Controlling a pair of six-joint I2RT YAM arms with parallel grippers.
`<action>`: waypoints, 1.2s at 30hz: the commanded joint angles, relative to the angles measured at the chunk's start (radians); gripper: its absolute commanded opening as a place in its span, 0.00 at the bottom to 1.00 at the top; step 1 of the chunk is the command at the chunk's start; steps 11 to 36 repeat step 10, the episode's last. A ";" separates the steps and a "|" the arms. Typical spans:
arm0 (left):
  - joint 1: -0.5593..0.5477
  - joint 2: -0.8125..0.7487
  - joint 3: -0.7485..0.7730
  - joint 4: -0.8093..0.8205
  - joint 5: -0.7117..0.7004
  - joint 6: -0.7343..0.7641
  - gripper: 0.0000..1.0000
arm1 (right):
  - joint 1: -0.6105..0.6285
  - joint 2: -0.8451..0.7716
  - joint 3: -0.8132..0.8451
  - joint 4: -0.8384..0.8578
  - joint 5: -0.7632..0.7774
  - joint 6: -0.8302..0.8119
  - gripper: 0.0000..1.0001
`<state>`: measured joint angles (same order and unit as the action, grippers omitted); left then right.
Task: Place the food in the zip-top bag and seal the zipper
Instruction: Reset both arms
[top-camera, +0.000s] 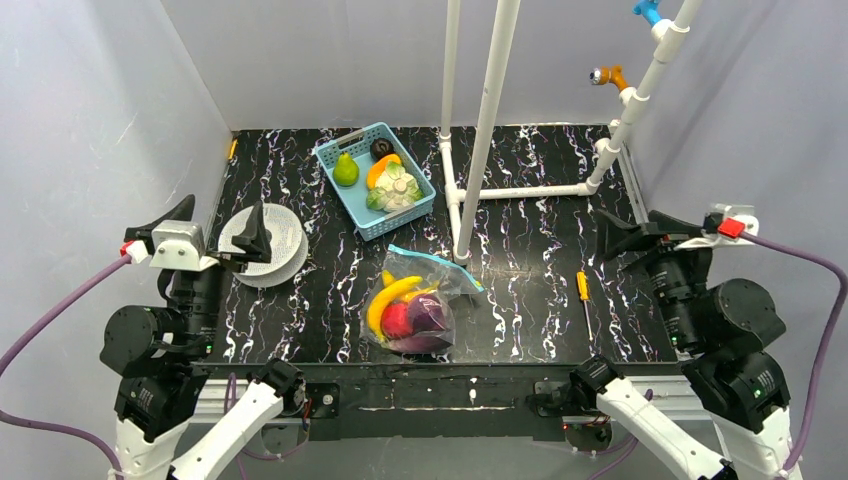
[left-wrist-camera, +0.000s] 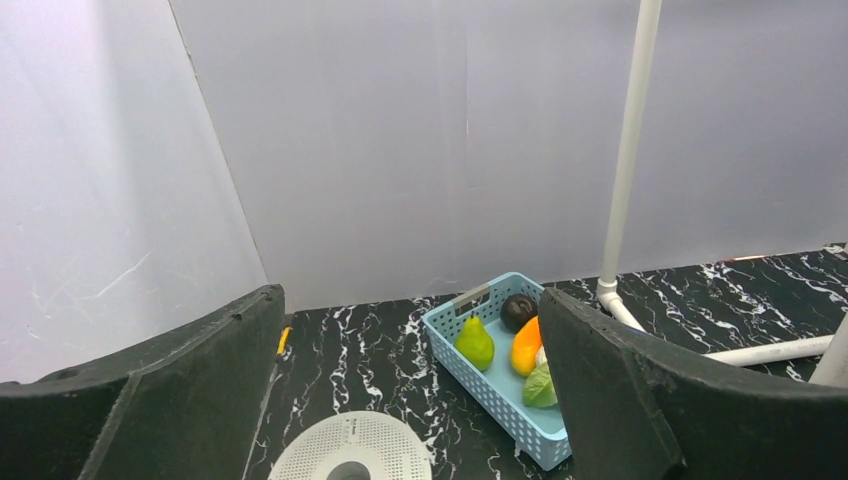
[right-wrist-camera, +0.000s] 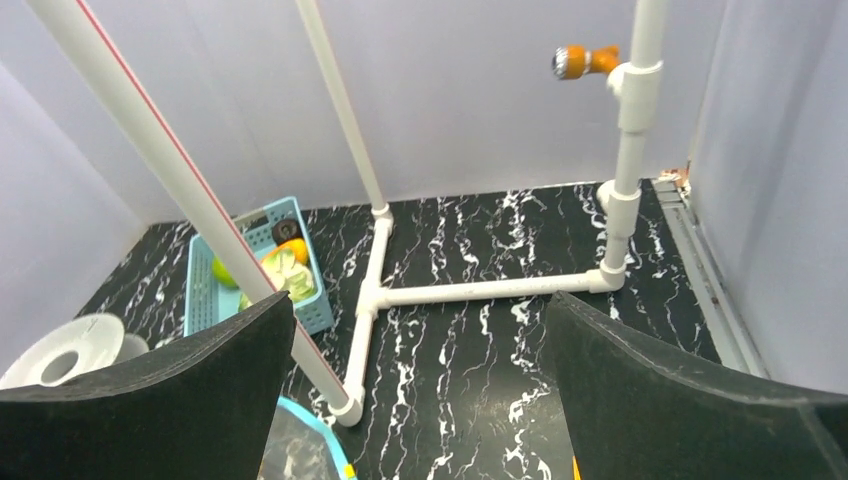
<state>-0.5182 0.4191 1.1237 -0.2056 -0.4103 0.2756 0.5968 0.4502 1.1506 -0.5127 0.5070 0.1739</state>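
Note:
The clear zip-top bag lies flat near the table's front middle. Inside it are the food pieces: a yellow banana, a red apple and a purple eggplant piece. The teal zipper runs along the bag's far edge; I cannot tell whether it is pressed shut. My left gripper hovers open at the far left, well away from the bag. My right gripper is open at the far right, holding nothing. The right wrist view catches only a corner of the bag and its zipper.
A light-blue basket at the back holds a green pear, a cabbage and other toy produce. A white perforated disc lies by the left gripper. A white pipe frame stands behind the bag. A yellow-handled screwdriver lies to the right.

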 joint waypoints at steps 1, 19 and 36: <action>0.006 0.014 0.041 -0.007 -0.013 0.013 0.98 | -0.002 -0.047 0.000 0.088 0.097 -0.029 1.00; 0.006 0.018 0.014 0.000 -0.014 -0.015 0.98 | -0.002 -0.013 0.021 0.036 0.112 -0.019 1.00; 0.006 0.018 0.014 0.000 -0.014 -0.015 0.98 | -0.002 -0.013 0.021 0.036 0.112 -0.019 1.00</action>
